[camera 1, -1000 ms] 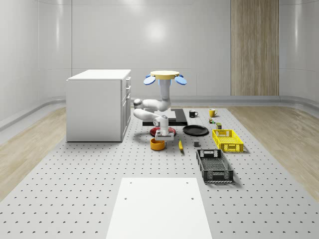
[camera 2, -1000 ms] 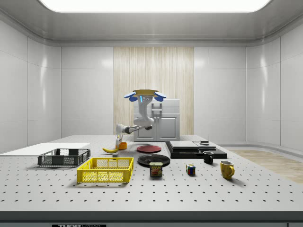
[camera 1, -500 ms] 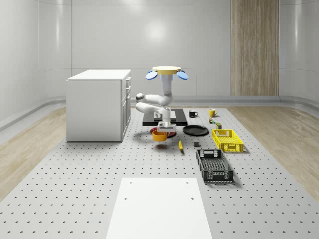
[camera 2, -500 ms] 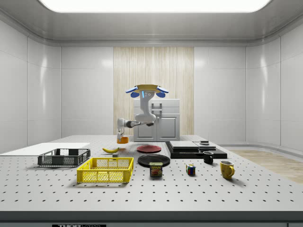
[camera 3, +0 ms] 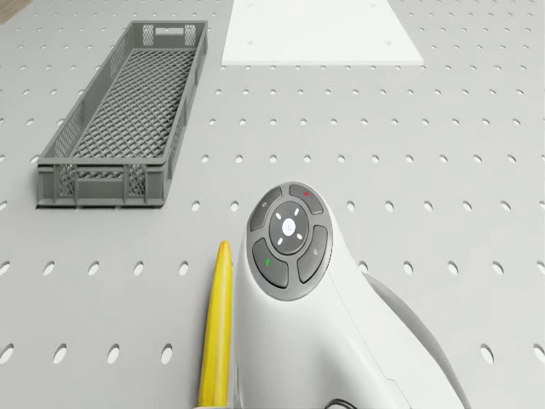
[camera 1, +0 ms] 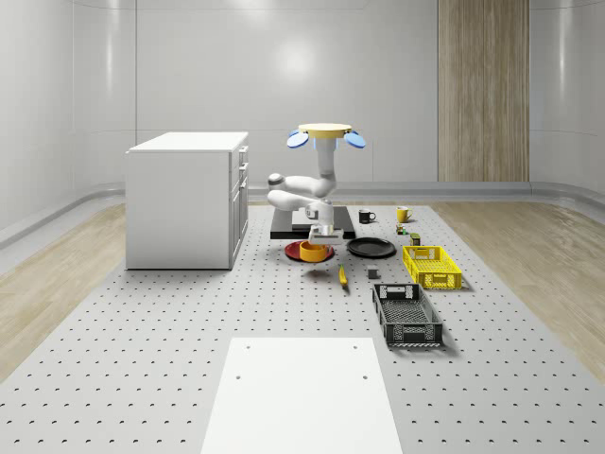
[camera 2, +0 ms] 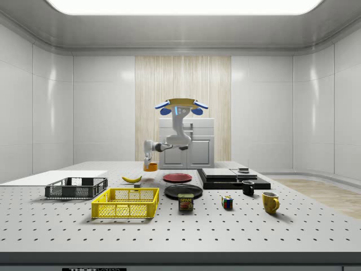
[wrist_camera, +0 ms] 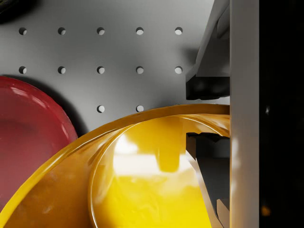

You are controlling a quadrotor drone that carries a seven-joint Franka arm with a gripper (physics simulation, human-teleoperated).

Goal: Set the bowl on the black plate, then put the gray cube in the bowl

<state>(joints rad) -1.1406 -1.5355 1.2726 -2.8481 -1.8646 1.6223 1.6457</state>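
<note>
**Q:** Which items are hidden, cut off or hard to resolve?

**A:** In the wrist view the glossy orange-yellow bowl (wrist_camera: 142, 180) is cut off by the frame edges, and one dark gripper finger (wrist_camera: 204, 166) reaches inside its rim. The small gray cube (camera 1: 373, 274) is only a dark speck beside the flat black round plate (camera 1: 371, 248), on the side toward the yellow mesh crate (camera 1: 431, 266). In the drone view the white arm housing covers part of the yellow banana (camera 3: 216, 324).

**Q:** What is the state and location of the bowl?

**A:** The two-finger gripper (camera 1: 319, 238) is closed on the bowl's rim, one finger inside the wall and one outside. The bowl hangs clear of the perforated gray table (camera 1: 142, 340), just in front of the red round plate (camera 1: 301, 251), which lies just beside the black plate. The bowl is not over the black plate. Its interior is shiny and reflective.

**Q:** Where is the drone?

**A:** The quadrotor drone (camera 1: 326, 134) hovers above the black plate's neighbourhood.
</note>
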